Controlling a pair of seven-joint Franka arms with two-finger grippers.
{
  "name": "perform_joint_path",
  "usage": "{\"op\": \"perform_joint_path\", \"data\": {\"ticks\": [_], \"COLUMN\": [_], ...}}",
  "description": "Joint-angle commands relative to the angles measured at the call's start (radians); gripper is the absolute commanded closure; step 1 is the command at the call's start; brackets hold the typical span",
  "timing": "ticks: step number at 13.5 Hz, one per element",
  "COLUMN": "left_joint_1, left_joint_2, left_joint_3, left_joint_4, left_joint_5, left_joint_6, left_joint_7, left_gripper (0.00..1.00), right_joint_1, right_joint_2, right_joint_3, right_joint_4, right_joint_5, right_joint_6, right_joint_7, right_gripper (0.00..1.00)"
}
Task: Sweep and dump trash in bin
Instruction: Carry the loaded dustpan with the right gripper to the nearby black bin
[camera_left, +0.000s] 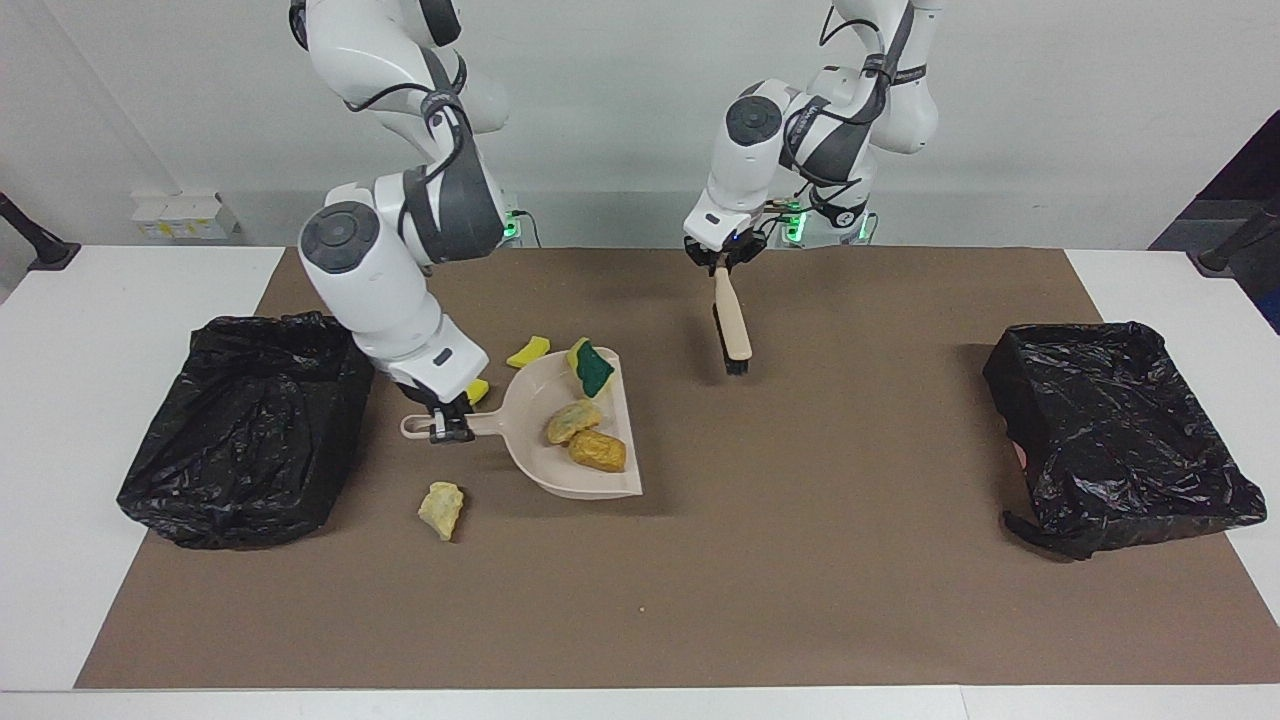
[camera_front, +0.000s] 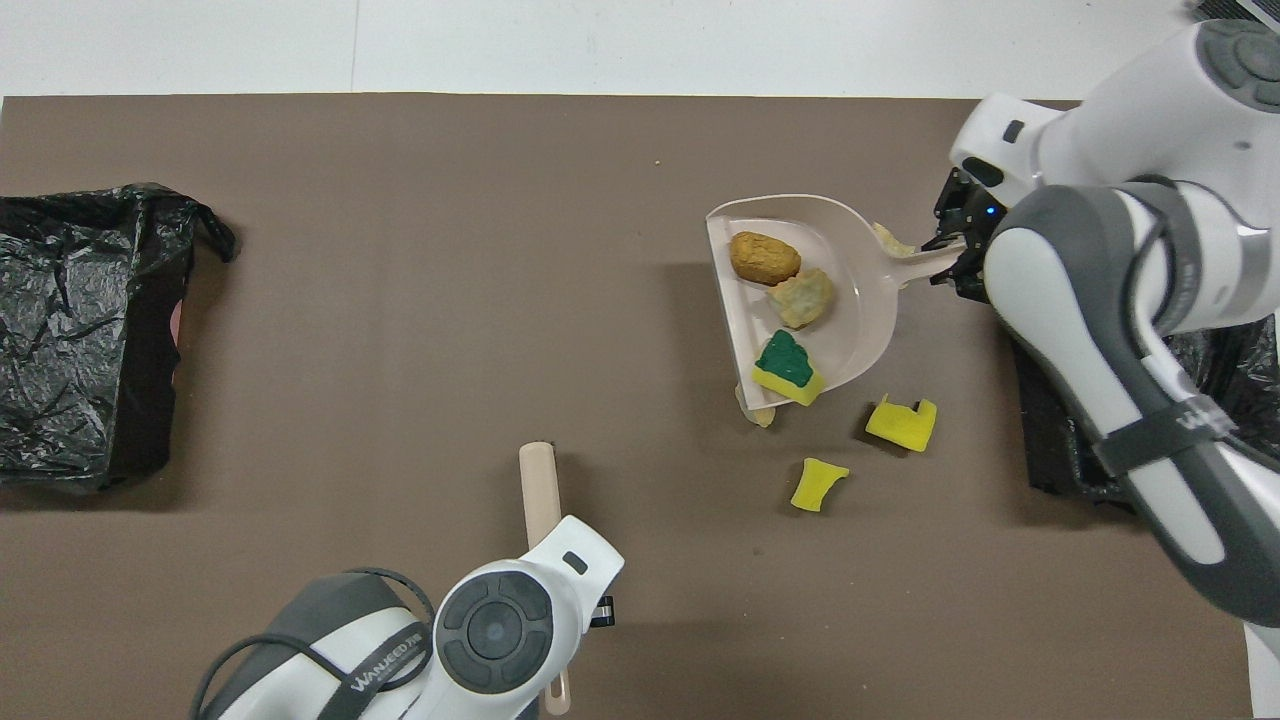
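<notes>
Facing view: the right gripper (camera_left: 449, 428) is clenched on the handle of the beige plastic dustpan (camera_left: 531, 461), held raised over the brown mat (camera_left: 800, 560) near the black-lined bin (camera_left: 250, 420) at the right arm's end. The pan carries an orange-brown lump (camera_left: 597, 451), a pale beige lump (camera_left: 572, 421) and a yellow sponge piece with a green top (camera_left: 591, 367). A pale lump (camera_left: 441, 508) lies on the mat. The left gripper (camera_left: 719, 262) grips the beige brush (camera_left: 733, 330), which hangs bristles down over the mat.

Overhead view: two bright yellow sponge pieces (camera_front: 901, 423) (camera_front: 818, 484) lie on the mat nearer the robots than the dustpan (camera_front: 868, 330). A second black-lined bin (camera_front: 70, 330) sits at the left arm's end.
</notes>
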Motion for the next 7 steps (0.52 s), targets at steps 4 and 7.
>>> {"op": "perform_joint_path", "data": {"ticks": [4,7], "left_joint_1": [-0.053,-0.046], "left_joint_2": [0.005,0.02], "left_joint_3": [0.019,0.019], "left_joint_4": [-0.079,-0.091], "left_joint_5": [0.004,0.002], "left_joint_6": [0.119,0.142], "left_joint_7": [-0.034,0.006], "left_gripper": [1.0,1.0], "right_joint_1": [-0.228,-0.346], "right_joint_2": [-0.008,-0.015], "right_joint_3": [0.024,0.02], "right_joint_4": [0.045,0.045], "right_joint_5": [0.057,0.056], "right_joint_6": [-0.111,-0.123], "right_joint_7": [-0.229,-0.345], "right_gripper": [1.0,1.0]}}
